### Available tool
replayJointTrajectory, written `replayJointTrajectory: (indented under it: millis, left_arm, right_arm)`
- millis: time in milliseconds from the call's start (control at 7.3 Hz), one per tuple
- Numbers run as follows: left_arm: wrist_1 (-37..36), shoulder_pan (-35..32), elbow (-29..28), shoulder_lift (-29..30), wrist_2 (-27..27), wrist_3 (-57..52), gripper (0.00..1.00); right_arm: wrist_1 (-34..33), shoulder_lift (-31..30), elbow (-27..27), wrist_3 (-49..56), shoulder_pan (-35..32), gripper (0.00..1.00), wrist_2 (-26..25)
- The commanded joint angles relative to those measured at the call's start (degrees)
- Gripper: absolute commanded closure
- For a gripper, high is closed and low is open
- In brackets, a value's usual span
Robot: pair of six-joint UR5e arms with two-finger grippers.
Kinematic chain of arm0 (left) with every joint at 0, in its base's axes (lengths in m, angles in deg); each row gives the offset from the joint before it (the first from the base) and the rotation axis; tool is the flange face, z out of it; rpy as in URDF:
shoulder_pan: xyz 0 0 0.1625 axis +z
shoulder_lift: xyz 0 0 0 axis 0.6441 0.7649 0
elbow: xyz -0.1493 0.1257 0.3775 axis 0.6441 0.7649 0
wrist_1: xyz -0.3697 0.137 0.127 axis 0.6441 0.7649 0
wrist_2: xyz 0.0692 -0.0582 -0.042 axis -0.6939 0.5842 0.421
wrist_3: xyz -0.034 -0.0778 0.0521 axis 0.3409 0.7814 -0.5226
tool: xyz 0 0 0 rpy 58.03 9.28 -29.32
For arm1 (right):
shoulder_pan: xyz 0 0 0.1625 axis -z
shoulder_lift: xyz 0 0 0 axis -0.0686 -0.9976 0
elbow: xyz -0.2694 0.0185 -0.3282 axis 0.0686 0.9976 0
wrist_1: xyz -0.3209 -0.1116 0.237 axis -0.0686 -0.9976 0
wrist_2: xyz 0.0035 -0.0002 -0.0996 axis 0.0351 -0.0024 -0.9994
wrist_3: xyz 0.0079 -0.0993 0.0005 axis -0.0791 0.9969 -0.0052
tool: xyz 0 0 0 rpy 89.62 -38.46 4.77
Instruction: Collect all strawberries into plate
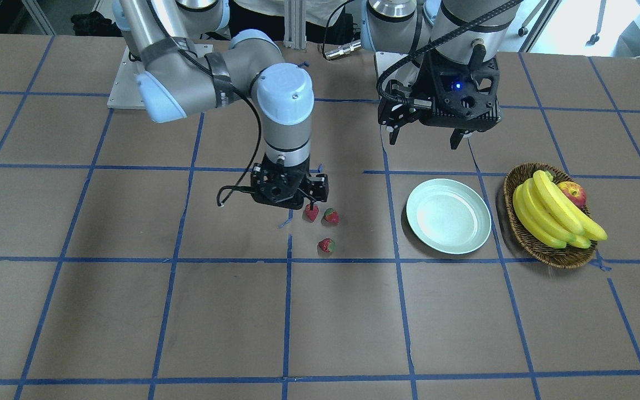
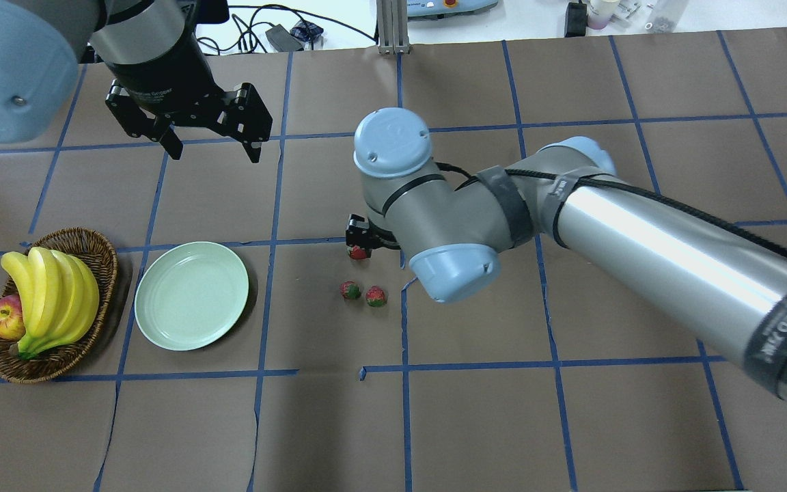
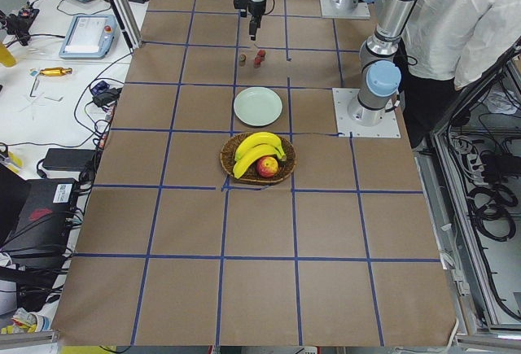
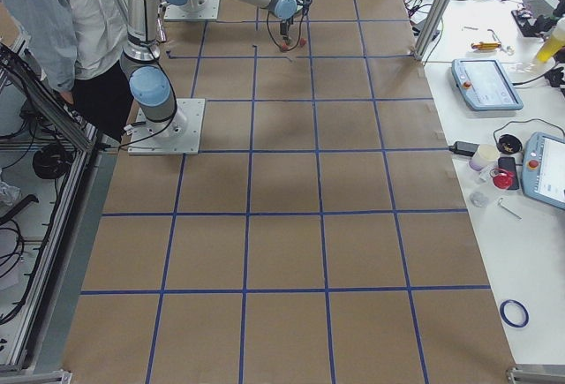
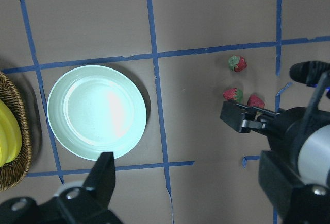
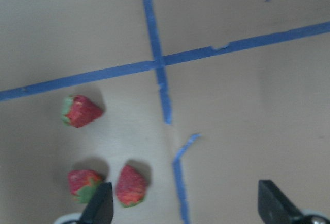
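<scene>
Strawberries (image 1: 326, 245) well apart from plate (image 1: 410, 214) rim, right claw (image 1: 298, 205) spread

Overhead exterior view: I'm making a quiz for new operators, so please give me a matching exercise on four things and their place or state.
1 plate
2 apple
3 strawberries
4 left end effector

A in the wicker basket
B open, above the table
C empty
D on the table by the right end effector

Pairs: 1-C, 2-A, 3-D, 4-B
</scene>
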Motion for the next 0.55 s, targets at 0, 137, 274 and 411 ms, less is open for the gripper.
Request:
replayJointTrajectory:
  millis: [0, 137, 274, 411]
  left_arm:
    - [0.0, 0.0, 0.1, 0.0, 0.0, 0.0, 0.00]
    - [-0.1, 0.0, 0.0, 0.0, -0.1, 0.0, 0.00]
    - [-0.1, 0.0, 0.1, 0.0, 0.0, 0.0, 0.00]
    - [0.0, 0.0, 0.0, -0.1, 0.0, 0.0, 0.00]
  right_arm:
    - [13.7, -8.5, 0.9, 16.3, 11.1, 0.00, -2.4]
    - [13.8, -10.3, 2.9, 16.3, 12.5, 0.00, -2.8]
    - [18.1, -12.6, 7.0, 16.5, 12.6, 0.00, -4.3]
    - [23.7, -13.3, 11.3, 20.4, 13.1, 0.00, -4.5]
